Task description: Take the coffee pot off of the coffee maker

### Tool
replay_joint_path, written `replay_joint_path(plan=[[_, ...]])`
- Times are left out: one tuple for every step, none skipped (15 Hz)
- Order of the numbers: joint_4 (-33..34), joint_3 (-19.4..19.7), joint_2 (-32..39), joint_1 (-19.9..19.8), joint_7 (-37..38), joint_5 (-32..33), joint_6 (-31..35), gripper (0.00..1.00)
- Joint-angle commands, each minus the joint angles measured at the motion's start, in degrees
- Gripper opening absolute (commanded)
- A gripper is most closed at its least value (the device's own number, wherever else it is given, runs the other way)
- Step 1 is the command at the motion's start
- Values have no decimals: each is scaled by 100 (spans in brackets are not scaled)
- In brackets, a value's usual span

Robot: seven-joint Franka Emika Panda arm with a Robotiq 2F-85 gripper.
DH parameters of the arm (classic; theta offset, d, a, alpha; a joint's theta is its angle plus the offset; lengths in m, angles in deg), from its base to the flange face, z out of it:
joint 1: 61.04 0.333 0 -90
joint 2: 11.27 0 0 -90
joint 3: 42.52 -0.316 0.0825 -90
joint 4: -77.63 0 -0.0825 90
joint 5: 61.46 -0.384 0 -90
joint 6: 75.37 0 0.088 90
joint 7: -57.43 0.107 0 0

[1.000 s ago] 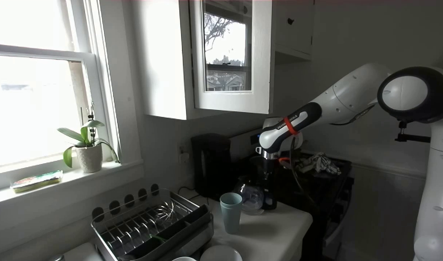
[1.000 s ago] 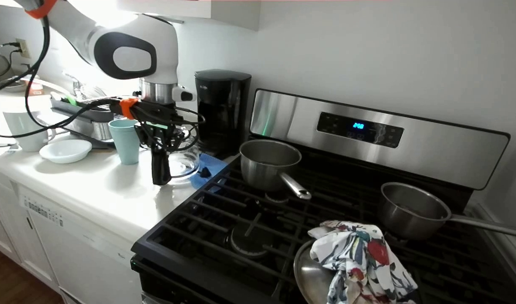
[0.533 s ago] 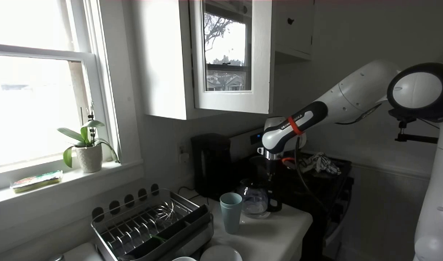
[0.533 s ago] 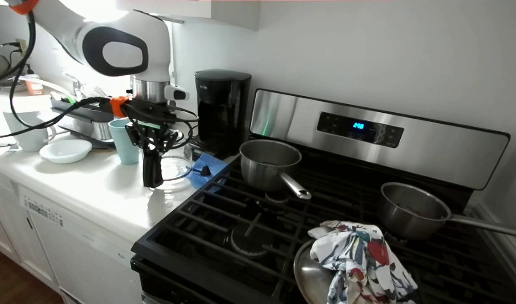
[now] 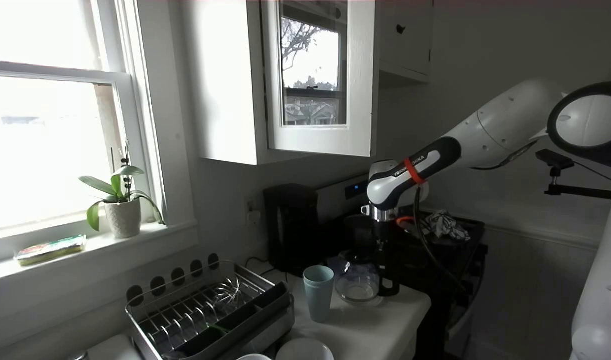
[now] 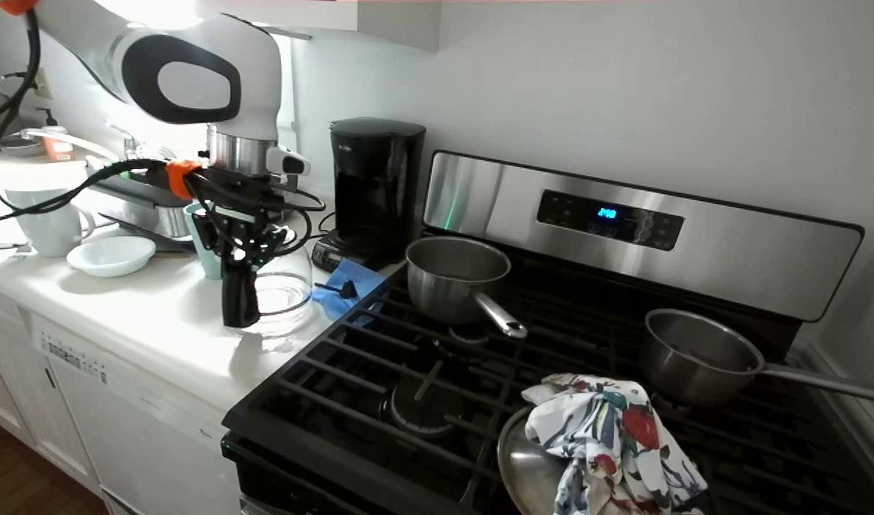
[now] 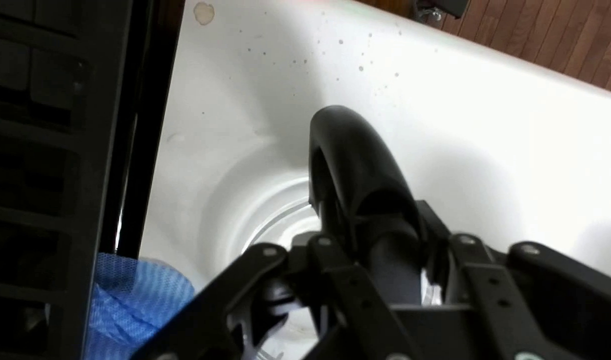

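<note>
Coffee pot (image 5: 358,287): on or just above the counter (image 6: 172,307), cannot tell which, clear of the coffee maker (image 6: 375,189). From the gripper (image 7: 378,225), the glass bowl (image 6: 287,282) lies toward the coffee maker; the near-upright handle (image 7: 358,155) is clasped between the fingers (image 7: 432,222), so lowering should probably be straight.

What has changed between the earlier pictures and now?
The gripper moved the coffee pot, held by its handle, farther from the coffee maker, toward the front edge of the counter. Nothing was let go. The coffee maker, blue-green cup and dish rack stayed put.
</note>
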Motion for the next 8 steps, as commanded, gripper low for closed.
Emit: replay_joint_path(plan=[[-21,119,-129,111,53,108,-215,71],[-15,125,-129,110,41,81,-223,79],[-28,138,-163,106,-1,19,-172,86],[-34,151,-201,102,-31,-37,-121,92],[-53,172,-277,93,-34,-122,-5,98],[-59,192,-351,91,-43,-166,76,100],[-57,215,-427,93,-37,-207,161,100],[-47,237,-535,101,-29,-235,226,100]])
